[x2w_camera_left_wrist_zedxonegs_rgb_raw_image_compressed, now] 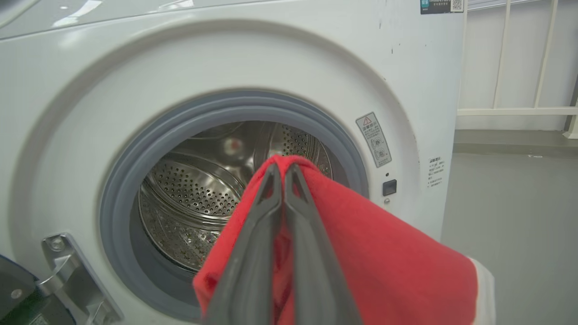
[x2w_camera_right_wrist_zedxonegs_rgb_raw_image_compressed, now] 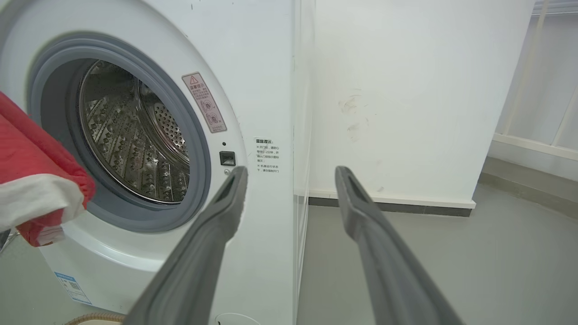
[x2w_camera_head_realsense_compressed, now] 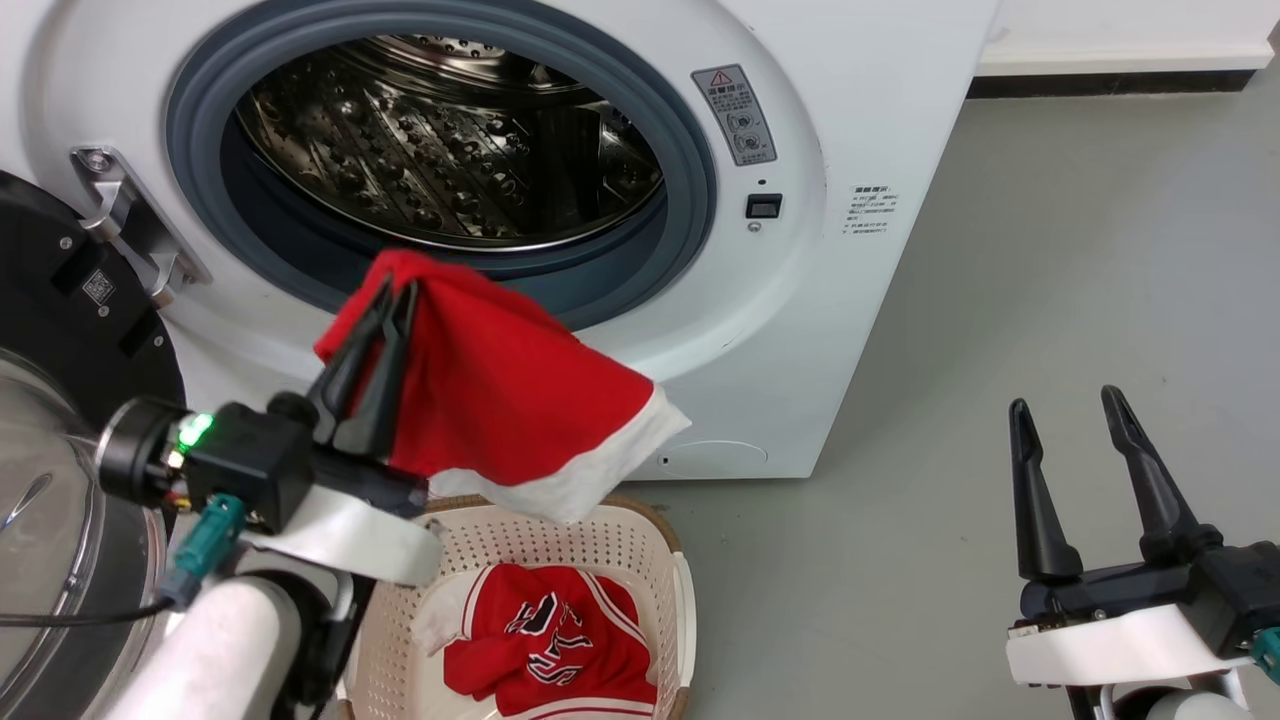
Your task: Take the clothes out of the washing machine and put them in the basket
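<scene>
Grey floor, white washing machine. Left claw pinched tight on a red garment just in front of the machine; basket below at the machine's foot, jersey inside. Right claw spread wide, off to the machine's right.

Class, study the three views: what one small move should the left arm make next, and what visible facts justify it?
Probably lower the left gripper toward the robot, over the basket. It is shut on the red garment, which hangs outside the washing machine above the basket's far rim; a jersey already lies inside.
</scene>
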Available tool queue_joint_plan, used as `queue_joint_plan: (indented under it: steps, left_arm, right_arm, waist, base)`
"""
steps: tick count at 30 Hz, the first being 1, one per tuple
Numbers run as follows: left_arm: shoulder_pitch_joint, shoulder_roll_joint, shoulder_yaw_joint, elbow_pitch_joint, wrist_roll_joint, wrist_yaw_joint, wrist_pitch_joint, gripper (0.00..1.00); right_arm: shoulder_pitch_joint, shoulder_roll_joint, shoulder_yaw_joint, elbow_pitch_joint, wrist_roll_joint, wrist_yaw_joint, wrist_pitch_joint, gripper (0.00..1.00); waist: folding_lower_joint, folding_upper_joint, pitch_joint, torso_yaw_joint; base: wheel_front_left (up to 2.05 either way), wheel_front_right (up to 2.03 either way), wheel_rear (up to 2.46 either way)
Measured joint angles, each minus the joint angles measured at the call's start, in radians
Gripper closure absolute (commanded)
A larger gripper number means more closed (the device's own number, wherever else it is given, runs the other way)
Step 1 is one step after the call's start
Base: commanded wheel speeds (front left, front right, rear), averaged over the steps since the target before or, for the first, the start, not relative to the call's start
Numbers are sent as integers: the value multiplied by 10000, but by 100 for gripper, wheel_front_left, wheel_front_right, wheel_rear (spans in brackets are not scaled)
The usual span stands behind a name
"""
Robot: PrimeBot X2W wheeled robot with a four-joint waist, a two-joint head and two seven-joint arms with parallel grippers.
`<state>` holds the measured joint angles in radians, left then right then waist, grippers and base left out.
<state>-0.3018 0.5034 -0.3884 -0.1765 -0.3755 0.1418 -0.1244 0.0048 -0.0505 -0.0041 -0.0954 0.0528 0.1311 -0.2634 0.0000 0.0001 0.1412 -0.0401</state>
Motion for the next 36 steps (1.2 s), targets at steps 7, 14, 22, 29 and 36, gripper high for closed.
queue_joint_plan:
  steps: [7,14,22,29,36]
  left_arm:
    - [662,-84,-504,476,-100,-105,25,100]
    - [925,-556,-943,1931,-470,-493,-334,100]
    - [226,-1304,-1375,5137,-602,-1277,-957,100]
    - [-1156,-1962,-1331,8084,-646,-1837,-1269,100]
    - [-2682,-2339,-1417,10711,-397,-2115,-1354,100]
  right_arm:
    - [-57,-2,-79,-8,-4,0,0,0]
    - [-408,0,-125,-84,-90,0,0,0]
    - [-1161,0,-98,-318,-196,0,0,0]
    - [-1826,0,-188,-499,-196,0,0,0]
    - [-2429,-4,-228,-683,10,0,0,0]
  waist:
    - [0,0,285,48]
    - [0,0,884,92]
    - [1,-1,2104,-5]
    - [2,-1,3463,-258]
    - [2,-1,4801,-569]
  base:
    - [0,0,0]
    - [0,0,0]
    - [0,0,0]
    - [0,0,0]
    - [0,0,0]
